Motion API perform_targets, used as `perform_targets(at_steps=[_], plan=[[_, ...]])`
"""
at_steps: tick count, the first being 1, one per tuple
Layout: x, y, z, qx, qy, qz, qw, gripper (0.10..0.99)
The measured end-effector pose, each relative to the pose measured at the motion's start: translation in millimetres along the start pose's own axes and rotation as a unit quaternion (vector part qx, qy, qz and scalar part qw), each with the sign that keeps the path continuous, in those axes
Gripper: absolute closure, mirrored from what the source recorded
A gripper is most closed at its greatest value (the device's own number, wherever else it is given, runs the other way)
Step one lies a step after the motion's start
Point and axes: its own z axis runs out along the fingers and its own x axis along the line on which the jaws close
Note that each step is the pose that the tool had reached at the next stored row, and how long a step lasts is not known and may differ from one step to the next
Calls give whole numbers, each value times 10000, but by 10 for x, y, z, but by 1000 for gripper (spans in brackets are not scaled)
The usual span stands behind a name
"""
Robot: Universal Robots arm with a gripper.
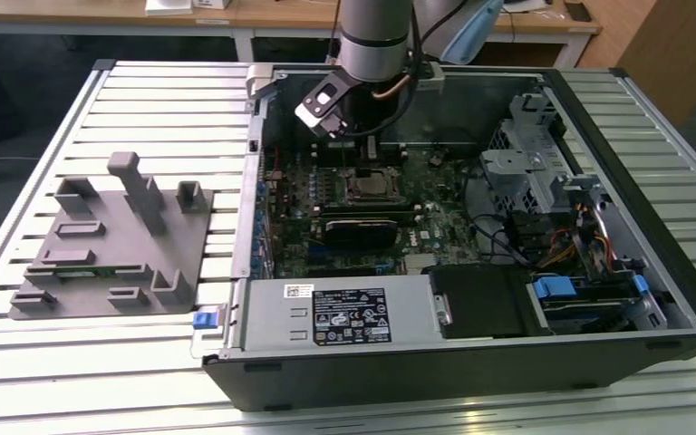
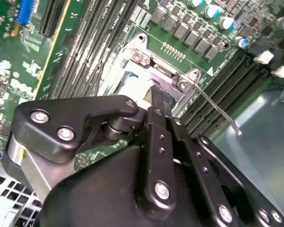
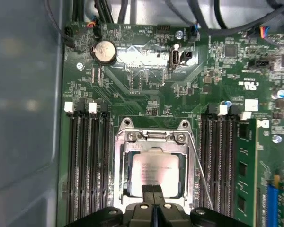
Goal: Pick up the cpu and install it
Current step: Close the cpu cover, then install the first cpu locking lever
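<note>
Plainly, the small flat square cpu (image 3: 156, 172) with its pale silvery metal top lies flat inside the dark square socket frame (image 3: 124, 142) on the green motherboard (image 3: 142, 90). The black two-fingered gripper (image 3: 154, 193) hangs over one edge of the chip with its fingers (image 3: 148, 190) pressed together, gripping nothing. The chip should be light, stiff and slick on top yet delicate underneath, so it is best held by two opposite edges.
</note>
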Motion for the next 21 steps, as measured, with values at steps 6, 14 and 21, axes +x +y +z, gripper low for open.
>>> perform_targets(at_steps=[6,14,21], plan=[[0,25,-1,0,1,0,10000,965],[-1,89,2,-1,1,0,10000,965],[0,110,3,0,1,0,10000,965]])
